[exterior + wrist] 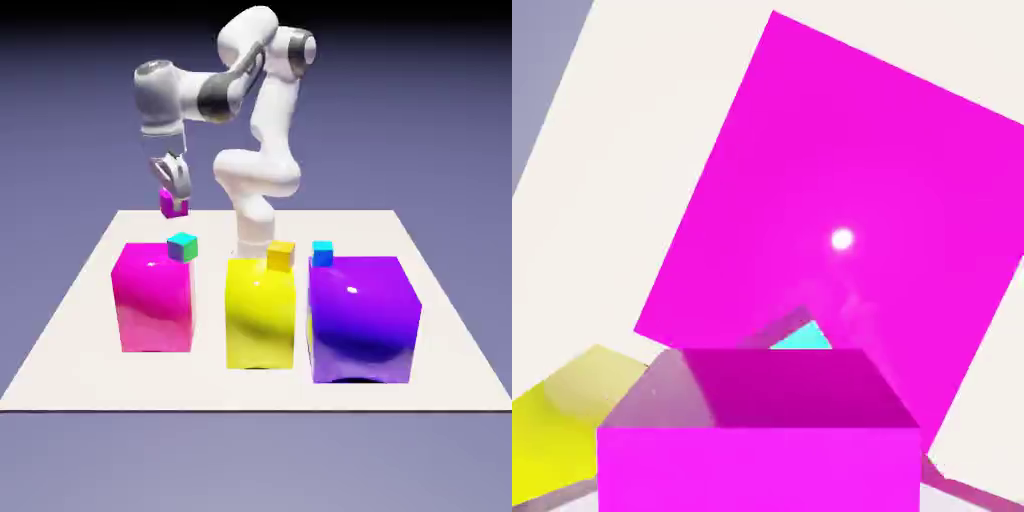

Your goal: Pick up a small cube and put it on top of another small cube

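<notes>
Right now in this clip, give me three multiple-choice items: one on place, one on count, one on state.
1. Where does the teal-green small cube sit?
A. on the large magenta block
B. on the table
C. on the purple block

2. How many large blocks stand on the table?
A. two
B. three
C. four

3. What is the claw doing?
A. hanging open and empty
B. holding the magenta small cube in the air
C. pressing it onto the yellow block

Key: 1 A, it rests at that block's top back corner; 2 B, magenta, yellow and purple; 3 B, the cube hangs between the fingers above the teal one.
</notes>
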`<state>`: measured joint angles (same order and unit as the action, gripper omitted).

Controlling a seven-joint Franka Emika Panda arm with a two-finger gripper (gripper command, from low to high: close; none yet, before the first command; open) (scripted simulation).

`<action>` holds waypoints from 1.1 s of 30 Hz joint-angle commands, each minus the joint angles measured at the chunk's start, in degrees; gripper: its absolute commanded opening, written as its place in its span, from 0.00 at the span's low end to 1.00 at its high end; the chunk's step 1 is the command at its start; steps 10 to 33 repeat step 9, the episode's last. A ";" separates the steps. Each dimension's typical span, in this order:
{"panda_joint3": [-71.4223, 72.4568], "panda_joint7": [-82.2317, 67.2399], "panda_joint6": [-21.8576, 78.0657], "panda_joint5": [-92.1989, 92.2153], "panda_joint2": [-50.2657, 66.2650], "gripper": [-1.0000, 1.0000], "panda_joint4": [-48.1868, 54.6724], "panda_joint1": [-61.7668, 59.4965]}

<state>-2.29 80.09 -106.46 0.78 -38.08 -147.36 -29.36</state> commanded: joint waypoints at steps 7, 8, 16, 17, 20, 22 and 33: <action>-0.03 -0.13 -11.34 0.01 2.81 1.00 -8.57 0.11; -0.02 -0.09 -8.85 -0.02 2.19 1.00 -6.70 0.09; -0.02 -0.06 -6.36 -0.05 1.58 1.00 -4.82 0.06; -0.02 -0.06 -6.36 -0.05 1.58 1.00 -4.82 0.06; -0.02 -0.06 -6.36 -0.05 1.58 1.00 -4.82 0.06; -0.02 -0.06 -6.36 -0.05 1.58 1.00 -4.82 0.06; -0.02 -0.06 -6.36 -0.05 1.58 1.00 -4.82 0.06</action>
